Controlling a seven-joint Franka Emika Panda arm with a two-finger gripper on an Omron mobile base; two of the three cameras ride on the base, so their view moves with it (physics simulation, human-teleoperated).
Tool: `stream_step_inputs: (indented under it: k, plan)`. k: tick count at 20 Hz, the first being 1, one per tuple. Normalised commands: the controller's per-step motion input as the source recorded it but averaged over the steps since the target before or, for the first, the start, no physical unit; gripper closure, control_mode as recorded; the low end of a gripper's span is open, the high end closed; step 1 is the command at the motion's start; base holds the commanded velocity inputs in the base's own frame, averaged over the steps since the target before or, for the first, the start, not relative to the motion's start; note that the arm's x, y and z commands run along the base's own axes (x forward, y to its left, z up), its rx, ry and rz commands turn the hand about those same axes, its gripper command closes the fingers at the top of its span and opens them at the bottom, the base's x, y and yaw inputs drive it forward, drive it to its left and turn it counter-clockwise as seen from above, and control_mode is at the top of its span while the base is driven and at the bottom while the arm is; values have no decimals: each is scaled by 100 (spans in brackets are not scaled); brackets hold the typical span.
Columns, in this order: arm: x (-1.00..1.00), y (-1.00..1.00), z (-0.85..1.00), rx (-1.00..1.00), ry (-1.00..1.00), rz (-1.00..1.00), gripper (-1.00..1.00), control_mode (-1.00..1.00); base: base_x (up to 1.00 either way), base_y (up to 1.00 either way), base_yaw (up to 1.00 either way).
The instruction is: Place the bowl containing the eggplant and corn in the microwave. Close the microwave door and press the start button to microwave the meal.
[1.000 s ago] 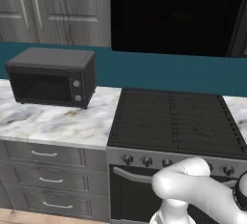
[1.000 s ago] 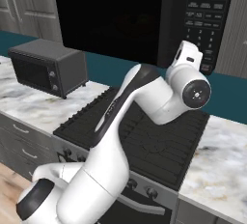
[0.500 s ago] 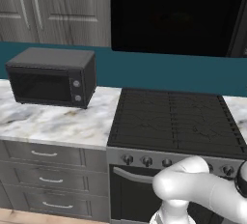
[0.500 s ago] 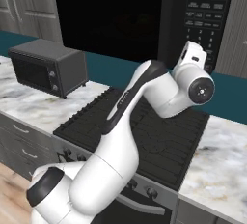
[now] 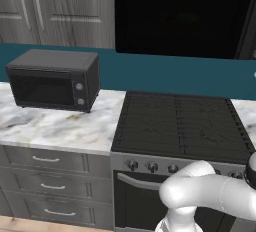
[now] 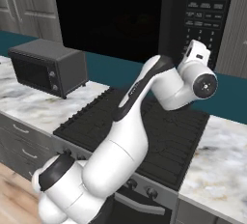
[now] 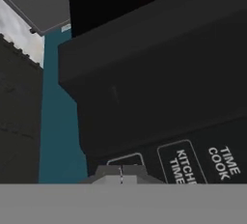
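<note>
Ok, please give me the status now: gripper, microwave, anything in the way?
Gripper raised at the microwave control panel, jaws not readable. Door looks shut, all black front. Buttons Kitchen Timer and Time Cook right ahead. Nothing between hand and panel.

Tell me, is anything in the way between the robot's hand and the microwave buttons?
Nothing visible is. The gripper is right up at the microwave control panel, with button labels directly ahead in the hand view.

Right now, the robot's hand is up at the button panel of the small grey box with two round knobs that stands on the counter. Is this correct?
Not quite. The hand is up at a button panel, but it is the panel of the large black microwave above the stovetop, as the right base view shows. The small grey box stands on the counter, far from the hand.
</note>
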Motion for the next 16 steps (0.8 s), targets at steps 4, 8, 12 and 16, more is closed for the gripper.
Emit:
stream_step_inputs:
  k: [4,8,12,16]
  plan:
    - [39,-20,-10,0,0,0,100,-100,0,0,0]
    - [34,-17,-21,0,0,0,100,-100,0,0,0]
    - [41,-2,-54,-6,-8,-4,100,-100,0,0,0]
    - [49,0,-74,-22,-17,-24,100,-100,0,0,0]
